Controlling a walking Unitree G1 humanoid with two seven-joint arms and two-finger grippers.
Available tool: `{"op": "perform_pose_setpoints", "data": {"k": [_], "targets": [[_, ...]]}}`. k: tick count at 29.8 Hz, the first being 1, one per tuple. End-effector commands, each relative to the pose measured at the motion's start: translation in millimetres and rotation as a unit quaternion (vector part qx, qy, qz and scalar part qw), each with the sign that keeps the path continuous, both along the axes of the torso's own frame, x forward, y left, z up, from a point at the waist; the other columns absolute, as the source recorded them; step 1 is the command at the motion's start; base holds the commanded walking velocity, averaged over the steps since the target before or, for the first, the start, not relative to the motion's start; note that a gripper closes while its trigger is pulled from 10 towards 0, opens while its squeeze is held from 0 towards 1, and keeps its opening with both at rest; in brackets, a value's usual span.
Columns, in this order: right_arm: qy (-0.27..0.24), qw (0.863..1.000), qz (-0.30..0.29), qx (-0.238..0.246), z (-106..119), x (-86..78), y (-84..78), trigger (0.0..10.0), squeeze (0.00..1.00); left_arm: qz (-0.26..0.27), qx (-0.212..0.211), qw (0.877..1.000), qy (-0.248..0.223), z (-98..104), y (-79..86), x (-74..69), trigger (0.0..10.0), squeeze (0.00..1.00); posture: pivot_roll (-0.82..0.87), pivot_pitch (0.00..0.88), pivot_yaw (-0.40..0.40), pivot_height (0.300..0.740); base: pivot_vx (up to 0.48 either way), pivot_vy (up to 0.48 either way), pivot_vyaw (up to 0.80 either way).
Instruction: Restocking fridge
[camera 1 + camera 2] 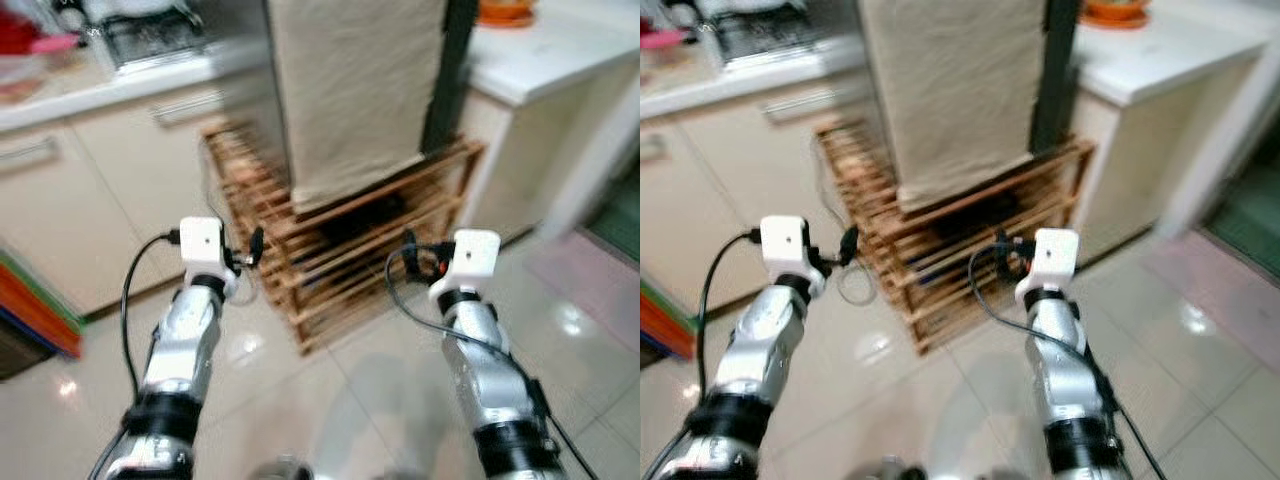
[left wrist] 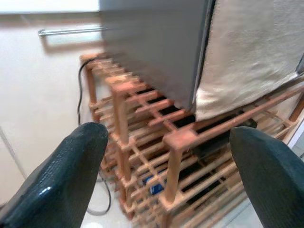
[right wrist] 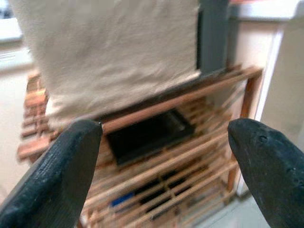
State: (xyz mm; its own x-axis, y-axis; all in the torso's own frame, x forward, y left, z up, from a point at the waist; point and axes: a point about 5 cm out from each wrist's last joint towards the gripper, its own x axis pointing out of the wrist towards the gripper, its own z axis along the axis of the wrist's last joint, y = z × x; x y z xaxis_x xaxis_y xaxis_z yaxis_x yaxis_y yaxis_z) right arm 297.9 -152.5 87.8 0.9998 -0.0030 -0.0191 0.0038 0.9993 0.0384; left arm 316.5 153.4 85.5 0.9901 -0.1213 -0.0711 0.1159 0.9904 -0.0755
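Approaching is the step in hand, as I judge it: both arms are raised ahead of the robot and nothing is grasped. The fridge [image 1: 350,90], a grey box draped with a beige cloth [image 1: 355,110], stands on a low wooden rack [image 1: 330,260] on the tiled floor [image 1: 330,400], between pale cabinets [image 1: 90,200] on the robot's left and a white desk [image 1: 550,50] on its right. The head views are blurred, so the base is probably moving.

To do this well, the robot should come square to the draped front and stop short of the rack, whose corner posts jut towards the arms. It should settle until the view sharpens before reaching. The cloth hides the door's face, and I cannot tell where the handle or door edge lies; that needs finding first. A black cable [image 2: 83,90] trails down beside the rack on the left side and is worth keeping clear of. No goods to stock can be made out.

Left pincer [image 2: 175,175]: its fingers stand wide apart, holding nothing and touching nothing, with the rack's corner beyond them. Right pincer [image 3: 166,175]: likewise spread wide and empty, aimed at the cloth's lower edge and a dark flat object [image 3: 147,135] on the rack's shelf beneath.
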Motion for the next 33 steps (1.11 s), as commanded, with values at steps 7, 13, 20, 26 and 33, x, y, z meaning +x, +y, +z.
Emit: {"op": "perform_pose_setpoints", "data": {"k": [7, 13, 20, 26, 33], "targets": [[-0.001, 1.0, 0.01, 0.008, 2, 2.5, 6.1, 10.0, 0.19, 0.009, 0.01, 1.0, -0.004, 4, 4.8, 3.4, 10.0, 0.0, -0.09, 0.019, 0.033, 0.74, 0.0, 0.366, 0.76], [0.002, 1.0, 0.012, 0.006, 2, 3.8, 6.5, 10.0, 0.24, 0.011, 0.013, 1.0, -0.005, 4, 5.0, 3.8, 10.0, 0.0, -0.09, 0.016, 0.034, 0.74, 0.0, 0.0, 0.74], [-0.039, 0.999, 0.0, -0.02, 11, 5.3, 3.1, 10.0, 0.16, 0.03, 0.047, 0.997, -0.051, 15, 11.8, 2.0, 10.0, 0.0, -0.08, 0.005, 0.034, 0.74, 0.0, 0.0, 0.61], [-0.053, 0.998, -0.003, -0.016, 14, 3.7, 2.2, 10.0, 0.15, 0.042, 0.038, 0.997, -0.061, 17, 18.9, -0.6, 10.0, 0.0, -0.07, 0.004, 0.029, 0.74, 0.0, 0.0, 0.0], [-0.073, 0.997, -0.008, -0.014, 17, 3.7, 4.1, 10.0, 0.16, 0.019, 0.054, 0.995, -0.078, 25, 11.0, 1.2, 10.0, 0.0, -0.06, 0.0, 0.031, 0.74, 0.076, 0.0, 0.0]]}}
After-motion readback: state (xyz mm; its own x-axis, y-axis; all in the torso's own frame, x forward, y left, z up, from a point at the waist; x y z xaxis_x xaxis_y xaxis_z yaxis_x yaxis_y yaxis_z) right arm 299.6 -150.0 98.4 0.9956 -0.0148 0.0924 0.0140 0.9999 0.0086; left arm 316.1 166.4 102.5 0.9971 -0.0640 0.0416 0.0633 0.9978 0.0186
